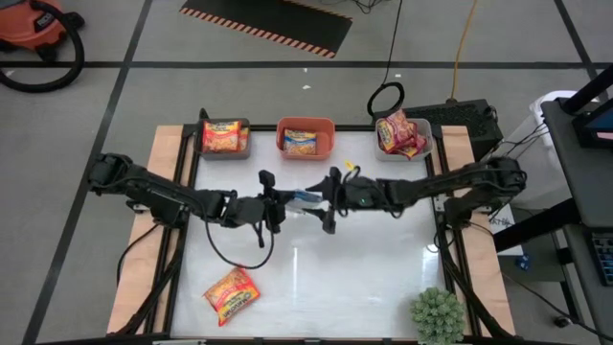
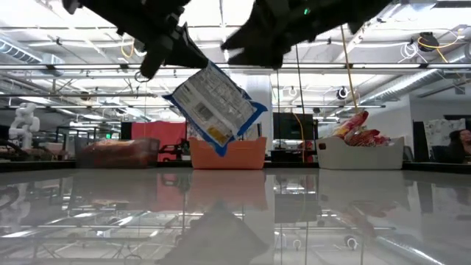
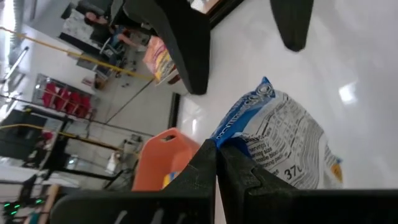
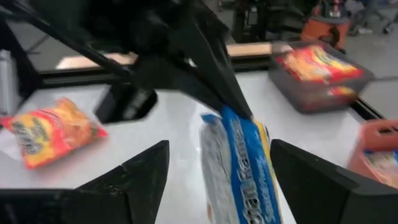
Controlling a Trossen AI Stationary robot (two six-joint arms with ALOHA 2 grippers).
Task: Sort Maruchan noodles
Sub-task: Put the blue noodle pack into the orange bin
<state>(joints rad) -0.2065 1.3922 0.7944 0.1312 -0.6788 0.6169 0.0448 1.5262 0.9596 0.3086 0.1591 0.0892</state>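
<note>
Two dark grippers meet mid-table over one blue-edged white plastic noodle packet point(image 2: 215, 107).
Low view alone shows it hanging airborne — left gripper point(image 3: 217, 155) pinches its corner; right gripper point(image 4: 219, 180), level, straddles it with fingers spread, not touching.

Both grippers crowd mid-table around the hanging blue packet point(image 1: 305, 197); the near tabletop point(image 1: 335, 278) lies open except one orange packet point(image 1: 231, 294) and plant point(image 1: 439, 315).

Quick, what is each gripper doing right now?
Left gripper: shut on the blue noodle packet, held above the table.
Right gripper: open, either side of the packet.
</note>
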